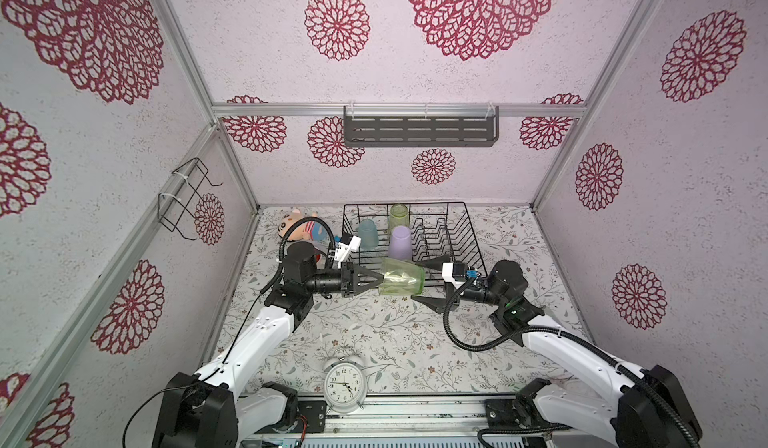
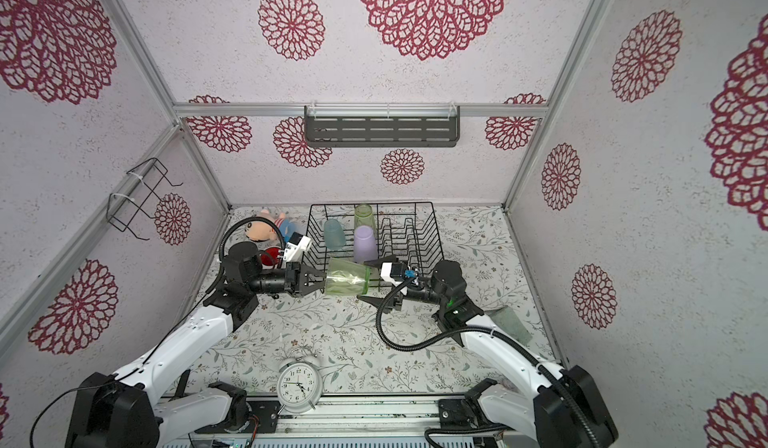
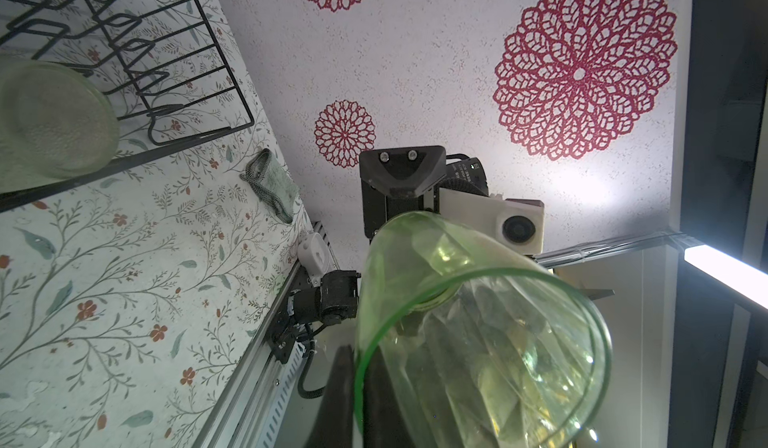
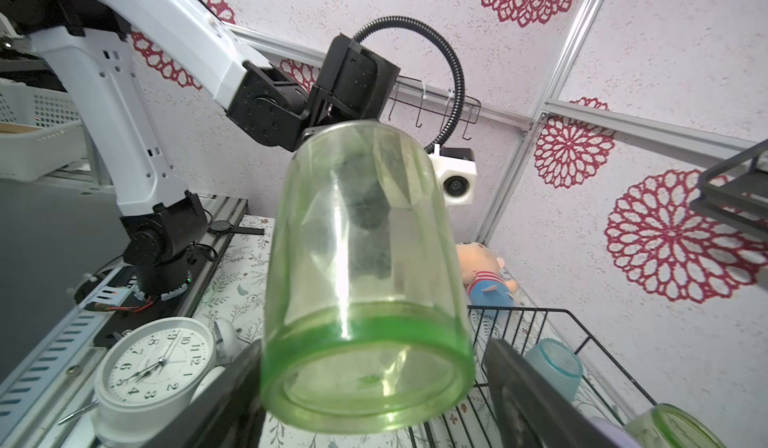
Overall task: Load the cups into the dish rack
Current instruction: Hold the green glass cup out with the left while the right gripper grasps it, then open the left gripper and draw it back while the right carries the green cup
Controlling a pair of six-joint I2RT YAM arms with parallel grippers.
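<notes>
A translucent green tumbler (image 1: 402, 282) (image 2: 347, 276) hangs on its side in front of the dish rack (image 1: 465, 234) (image 2: 428, 226). My left gripper (image 1: 380, 280) (image 3: 359, 350) is shut on its rim, one finger inside and one outside. My right gripper (image 1: 415, 282) (image 4: 374, 383) stands open around the tumbler's base (image 4: 365, 383), with a gap on one side. In the rack stand a light-blue cup (image 1: 368, 234) (image 4: 552, 367), a lilac tumbler (image 1: 400, 242) and another green tumbler (image 1: 398, 215) (image 3: 54, 122), all upside down.
A white alarm clock (image 1: 345, 385) stands at the table's front edge. A plush doll (image 1: 301, 226) lies left of the rack. A greenish flat thing (image 2: 511, 321) lies by the right arm. A grey slotted shelf (image 1: 419, 128) and a wire bracket (image 1: 187, 197) hang on the walls.
</notes>
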